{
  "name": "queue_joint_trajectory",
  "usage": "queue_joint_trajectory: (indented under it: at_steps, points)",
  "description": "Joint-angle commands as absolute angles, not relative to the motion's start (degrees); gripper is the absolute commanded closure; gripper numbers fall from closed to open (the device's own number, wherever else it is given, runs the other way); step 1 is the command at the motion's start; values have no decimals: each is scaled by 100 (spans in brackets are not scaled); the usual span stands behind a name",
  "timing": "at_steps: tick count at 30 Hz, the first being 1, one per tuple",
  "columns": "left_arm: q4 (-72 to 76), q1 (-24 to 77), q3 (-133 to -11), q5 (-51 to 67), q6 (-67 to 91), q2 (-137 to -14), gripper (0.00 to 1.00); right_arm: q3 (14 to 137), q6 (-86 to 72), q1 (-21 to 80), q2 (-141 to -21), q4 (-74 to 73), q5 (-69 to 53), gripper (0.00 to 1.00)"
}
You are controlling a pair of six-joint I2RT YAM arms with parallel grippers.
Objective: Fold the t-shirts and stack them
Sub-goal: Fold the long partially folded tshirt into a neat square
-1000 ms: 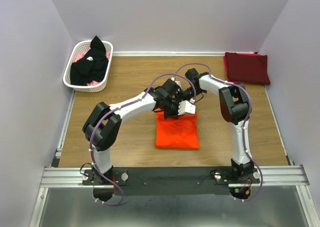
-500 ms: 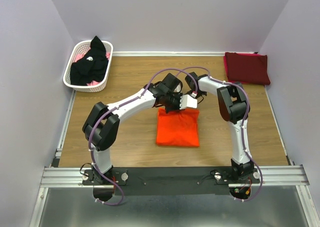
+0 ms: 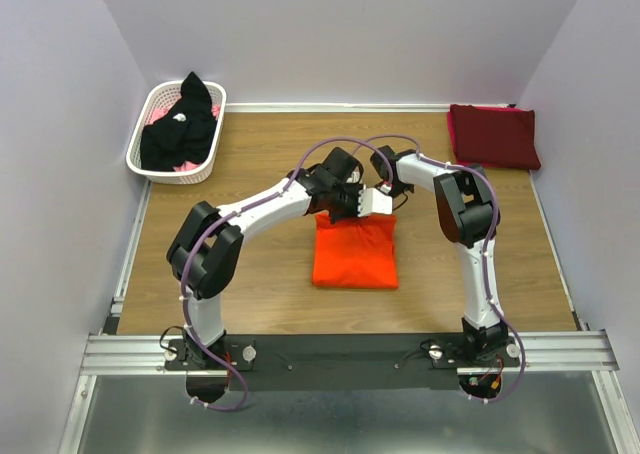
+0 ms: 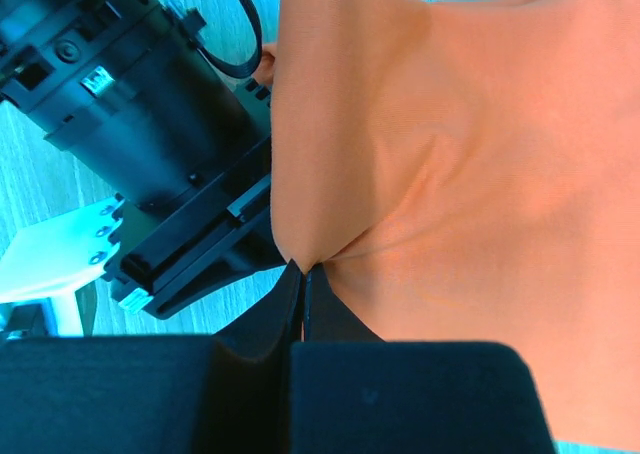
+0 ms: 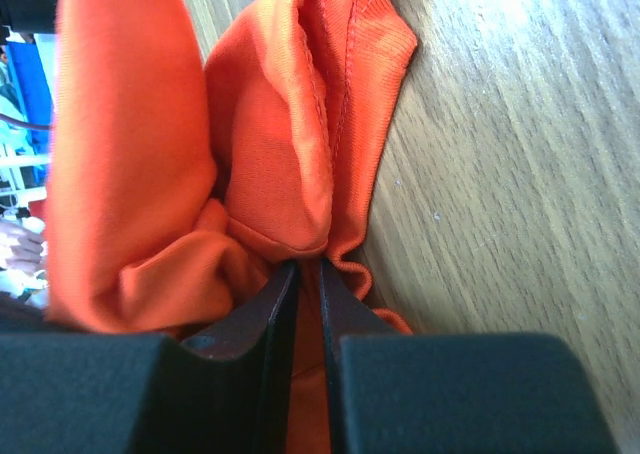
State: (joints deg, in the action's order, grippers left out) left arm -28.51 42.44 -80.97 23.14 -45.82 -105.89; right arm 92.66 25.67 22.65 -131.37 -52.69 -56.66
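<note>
From above, the orange shirt lies folded in the middle of the bench. The left arm and right arm meet over its top edge and hide it. The left jaws and right jaws are hard to make out here. The maroon shirt lies folded at the upper right. The black shirt is bunched in the basket at the upper left.

In the left wrist view, the left jaws at the bottom middle are squeezed tight on a small pinch of orange shirt. The shirt fills the right side and is cut off there.

In the right wrist view, the right jaws are almost closed, with orange cloth caught between them. The far left is blurry.
</note>
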Motion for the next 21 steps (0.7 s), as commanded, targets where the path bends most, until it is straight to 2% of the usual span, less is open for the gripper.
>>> queue_joint_trajectory:
  at_steps: [1,7,11,13,17,18,21]
  points:
    - [-2391,4201,-7832,2118,-4667,-10564,100,9272,2769,2285,-13236,-5353,-5362,77]
    - [-1838,4227,-7357,2057,-4728,-10424,100,9773,2654,2285,-13140,-5300,-4817,73]
    - [-1644,4342,-7120,2048,-4720,-10327,100,10037,2575,2285,-12973,-5238,-4421,66]
    - [-1574,4403,-7067,2021,-4728,-10283,95,10142,2531,2285,-12902,-5230,-4298,62]
    - [-1564,4421,-7058,2004,-4755,-10204,82,10248,2479,2285,-12797,-5221,-4069,47]
    - [-1556,4421,-7084,2004,-4755,-10187,73,10239,2452,2285,-12771,-5221,-4052,46]
    - [-1608,4421,-7198,2056,-4729,-9950,58,10248,2347,2259,-12683,-5203,-3982,37]
